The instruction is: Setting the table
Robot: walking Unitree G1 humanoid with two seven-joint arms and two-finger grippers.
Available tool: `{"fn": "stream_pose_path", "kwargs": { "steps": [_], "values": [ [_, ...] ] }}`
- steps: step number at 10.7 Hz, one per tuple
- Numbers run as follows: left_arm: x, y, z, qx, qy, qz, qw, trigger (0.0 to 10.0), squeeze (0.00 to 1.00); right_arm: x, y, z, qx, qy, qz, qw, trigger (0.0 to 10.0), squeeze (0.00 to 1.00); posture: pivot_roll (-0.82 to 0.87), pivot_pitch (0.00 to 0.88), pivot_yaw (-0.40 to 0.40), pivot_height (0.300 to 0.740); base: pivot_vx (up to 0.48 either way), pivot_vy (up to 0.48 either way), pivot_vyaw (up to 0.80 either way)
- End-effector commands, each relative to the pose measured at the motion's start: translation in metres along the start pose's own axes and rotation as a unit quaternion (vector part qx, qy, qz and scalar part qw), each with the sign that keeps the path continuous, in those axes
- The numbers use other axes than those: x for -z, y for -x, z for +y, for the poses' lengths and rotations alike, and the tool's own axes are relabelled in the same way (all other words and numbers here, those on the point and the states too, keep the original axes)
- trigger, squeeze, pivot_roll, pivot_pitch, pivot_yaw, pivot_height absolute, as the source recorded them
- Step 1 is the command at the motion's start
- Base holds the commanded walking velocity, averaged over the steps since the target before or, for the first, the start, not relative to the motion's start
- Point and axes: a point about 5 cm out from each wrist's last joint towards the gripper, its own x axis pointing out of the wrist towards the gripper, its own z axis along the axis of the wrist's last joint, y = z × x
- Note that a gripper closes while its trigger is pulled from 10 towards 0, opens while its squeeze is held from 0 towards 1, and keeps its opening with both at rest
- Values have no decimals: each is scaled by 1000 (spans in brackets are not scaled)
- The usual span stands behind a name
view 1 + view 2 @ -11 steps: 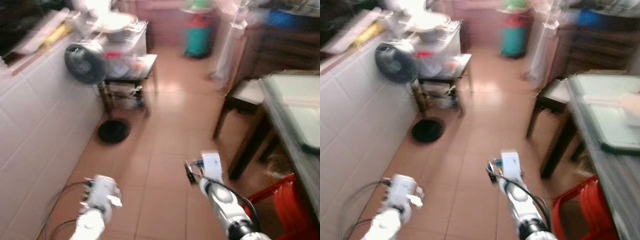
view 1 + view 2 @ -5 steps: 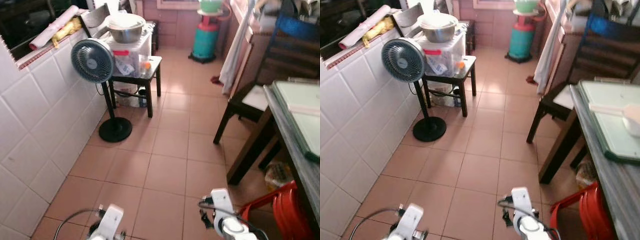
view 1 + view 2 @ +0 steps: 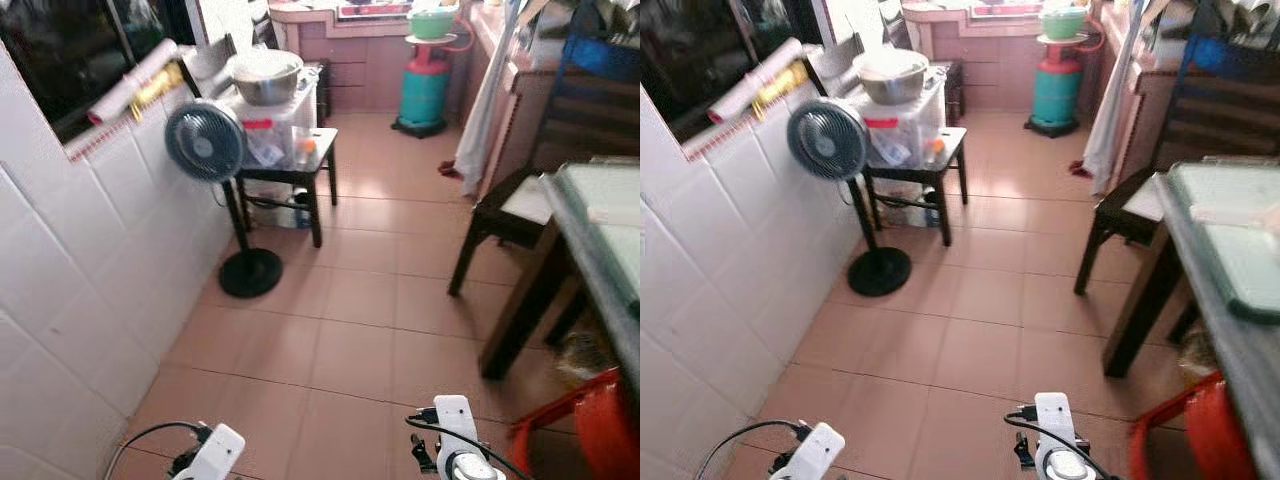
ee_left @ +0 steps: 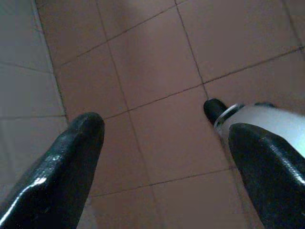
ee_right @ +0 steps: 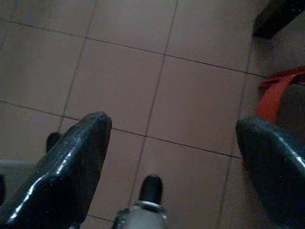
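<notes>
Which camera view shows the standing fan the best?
The right eye view: the fan stands whole, grille to round base, beside the small dark table. The left eye view shows it equally complete, slightly shifted. Both wrist views look down at floor tiles.

open tiled floor, fan left, table right

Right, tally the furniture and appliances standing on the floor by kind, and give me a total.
Black-based grey pedestal fan: 1
Small dark wooden side table: 1
Teal gas cylinder: 1
Dark wooden chair: 1
Glass-topped dining table: 1
Red plastic stool: 1
Total: 6
</notes>
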Motion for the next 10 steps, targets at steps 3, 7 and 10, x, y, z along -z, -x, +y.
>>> {"fn": "stream_pose_path", "kwargs": {
  "steps": [3, 7, 10],
  "values": [
    [-20, -6, -4, 14, -32, -13, 999, 10000, 0, 8, 2, -13, 28, -7, 3, 1000, 10000, 0, -156, 0, 114, 740, 0, 0, 0],
    [-14, -6, -13, 11, 21, 7, 1000, 10000, 0, 8, 2, -14, 7, 53, -5, 999, 10000, 0, -117, 0, -9, 740, 0, 0, 0],
    [5, 0, 4, -45, 128, 22, 991, 10000, 0, -10, -1, -2, -4, 81, -15, 997, 10000, 0, -42, 0, -18, 740, 0, 0, 0]
  ]
}}
